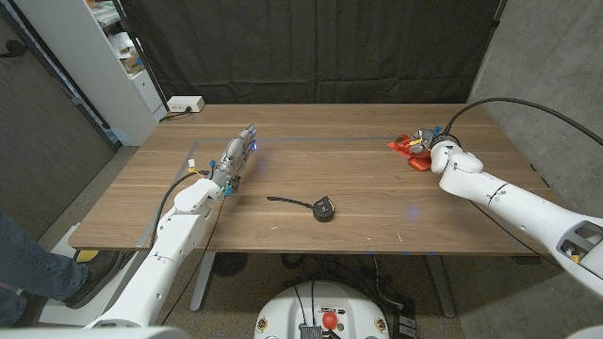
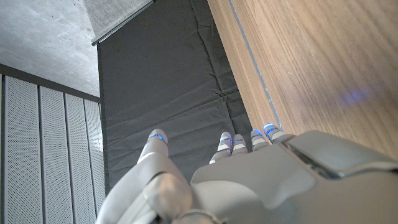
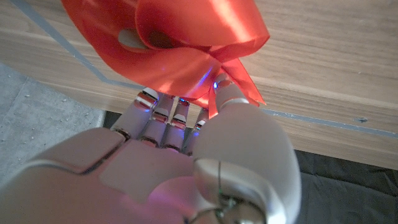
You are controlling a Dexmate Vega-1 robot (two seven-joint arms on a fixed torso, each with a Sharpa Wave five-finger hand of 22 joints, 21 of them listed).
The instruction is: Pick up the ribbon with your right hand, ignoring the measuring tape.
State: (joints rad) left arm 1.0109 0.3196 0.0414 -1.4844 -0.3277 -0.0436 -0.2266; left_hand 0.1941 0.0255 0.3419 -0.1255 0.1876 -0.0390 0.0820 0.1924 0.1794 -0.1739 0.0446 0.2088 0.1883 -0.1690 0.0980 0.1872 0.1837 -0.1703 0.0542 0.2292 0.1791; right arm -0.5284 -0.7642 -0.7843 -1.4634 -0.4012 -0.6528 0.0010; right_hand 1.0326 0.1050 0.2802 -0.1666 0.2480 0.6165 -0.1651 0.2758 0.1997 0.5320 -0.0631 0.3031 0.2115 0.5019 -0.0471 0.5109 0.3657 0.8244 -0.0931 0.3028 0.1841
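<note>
Right hand (image 3: pixel 186 162) fingertips touch the red ribbon (image 3: pixel 180 43) (looped).

The measuring tape (image 1: pixel 321 206) lies on the table (image 1: pixel 377 198) near its front edge, about midway across, its strap trailing off to the left. The ribbon (image 1: pixel 409 146) lies well apart from the measuring tape, behind it and to the right, near the table's far edge, with the right hand (image 1: pixel 435 143) touching its right side. The left hand (image 1: pixel 236 160) sits left of the measuring tape and somewhat behind it, above the table
</note>
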